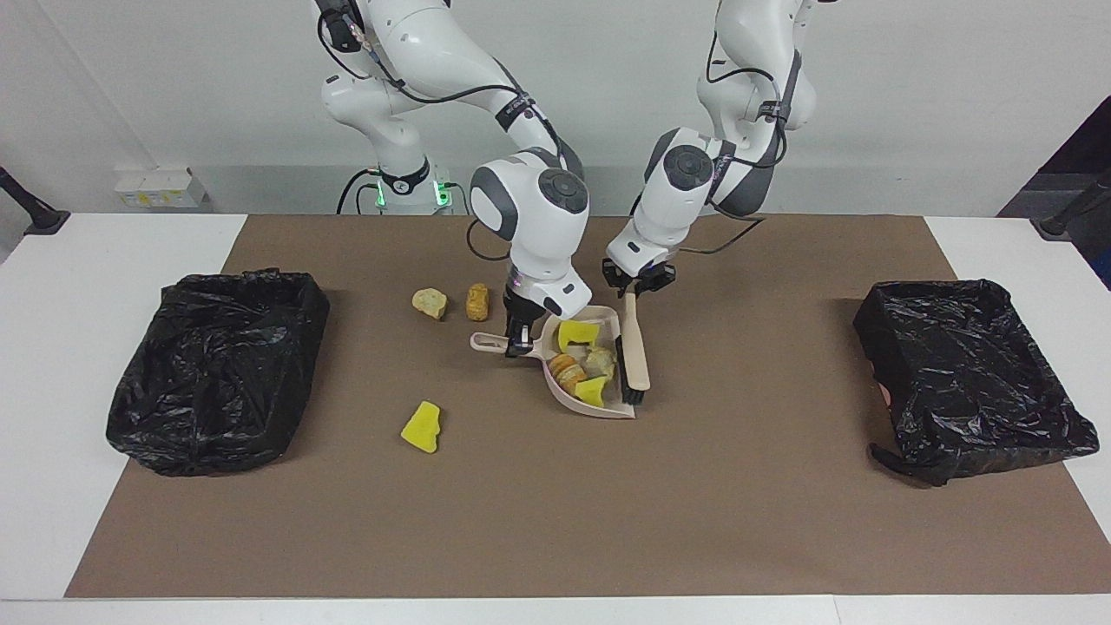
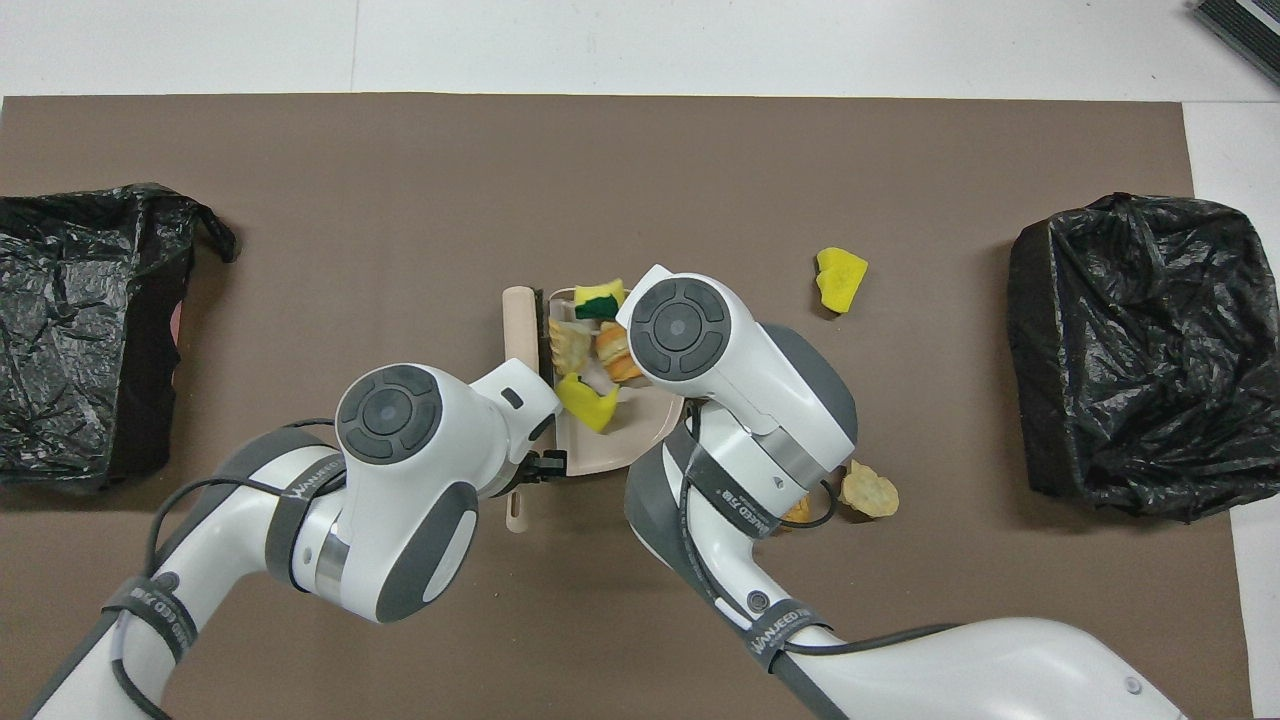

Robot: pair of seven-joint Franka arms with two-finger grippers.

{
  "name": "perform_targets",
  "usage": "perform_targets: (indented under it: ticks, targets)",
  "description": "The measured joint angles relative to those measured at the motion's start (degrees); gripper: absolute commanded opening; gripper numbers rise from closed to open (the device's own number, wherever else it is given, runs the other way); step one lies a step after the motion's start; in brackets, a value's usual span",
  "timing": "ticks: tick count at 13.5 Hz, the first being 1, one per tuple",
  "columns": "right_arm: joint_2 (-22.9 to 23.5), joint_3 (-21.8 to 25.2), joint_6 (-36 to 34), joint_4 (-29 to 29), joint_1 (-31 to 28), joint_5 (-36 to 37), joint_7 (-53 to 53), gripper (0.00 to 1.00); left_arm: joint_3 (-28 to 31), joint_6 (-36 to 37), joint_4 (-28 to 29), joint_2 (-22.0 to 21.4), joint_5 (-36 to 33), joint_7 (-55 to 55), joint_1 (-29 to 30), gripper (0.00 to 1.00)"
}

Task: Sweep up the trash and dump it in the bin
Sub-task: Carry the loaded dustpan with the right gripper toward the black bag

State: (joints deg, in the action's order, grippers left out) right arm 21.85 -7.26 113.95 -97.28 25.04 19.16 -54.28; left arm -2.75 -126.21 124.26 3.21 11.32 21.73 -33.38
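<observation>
The sweeping step is in hand: the left hand point(image 1: 638, 289), coming from the left arm's base, is clenched on the handle of the beige black-bristled brush point(image 1: 635, 358), whose bristles stand at the open lip of the beige plastic dustpan point(image 1: 608, 404); the right hand point(image 1: 517, 340) is clenched on the dustpan's handle and holds it flat on the brown mat of the tabletop point(image 1: 555, 521); four scraps of the trash, yellow sponge chunks and orange-brown bread-like lumps point(image 1: 580, 360), lie inside the pan, so this batch looks gathered; three scraps are not yet collected, a yellow sponge chunk point(image 1: 422, 427) farther from the robots than the pan and toward the right arm's end, and two tan bread-like lumps point(image 1: 430, 302) point(image 1: 477, 301) nearer to the robots, beside the right arm; black-bagged bins sit at the right arm's end point(image 1: 217, 369) and the left arm's end point(image 1: 968, 373) of the tabletop; the next move, as I judge it, calls either for keeping the pan level while lifting it over a bin and tipping it, or for drawing the brush clear and sweeping the loose three in first
</observation>
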Motion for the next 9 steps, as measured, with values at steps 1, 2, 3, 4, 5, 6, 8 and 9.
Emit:
perform_targets:
  ticks: [1, 2, 3, 4, 5, 6, 8, 9]
  targets:
    - [0.0, 0.0, 0.0, 0.0, 0.0, 0.0, 0.0, 0.00, 0.3, 0.9, -0.6, -0.6, 0.0, 0.0, 0.1, 0.00]
    - [0.0, 0.0, 0.0, 0.0, 0.0, 0.0, 0.0, 0.00, 0.9, 4.1, -1.4, -1.5, 0.0, 0.0, 0.4, 0.00]
    - [0.0, 0.0, 0.2, 0.0, 0.0, 0.0, 0.0, 0.00, 1.4, 8.2, -2.2, -2.5, 0.0, -0.1, 1.1, 0.00]
    - [0.0, 0.0, 0.3, -0.1, 0.0, 0.0, 0.0, 0.00, 1.7, 12.1, -2.9, -3.5, -0.3, -0.1, 1.7, 0.00]
    - [0.0, 0.0, 0.5, -0.1, -0.1, 0.0, 0.0, 0.00, 1.9, 15.4, -3.3, -4.4, -1.4, -0.1, 2.3, 0.00]
    - [0.0, 0.0, 0.7, -0.2, -0.2, 0.0, 0.0, 0.00, 2.0, 17.8, -3.4, -5.1, -2.9, -0.1, 2.7, 0.00]
    - [0.0, 0.0, 0.8, -0.3, -0.4, 0.0, 0.0, 0.00, 2.2, 21.2, -3.4, -6.2, -6.0, 0.4, 3.3, 0.00]
    - [0.0, -0.1, 0.8, -0.3, -0.6, 0.0, 0.0, 0.00, 2.2, 22.5, -3.4, -6.6, -7.3, 0.8, 3.8, 0.00]
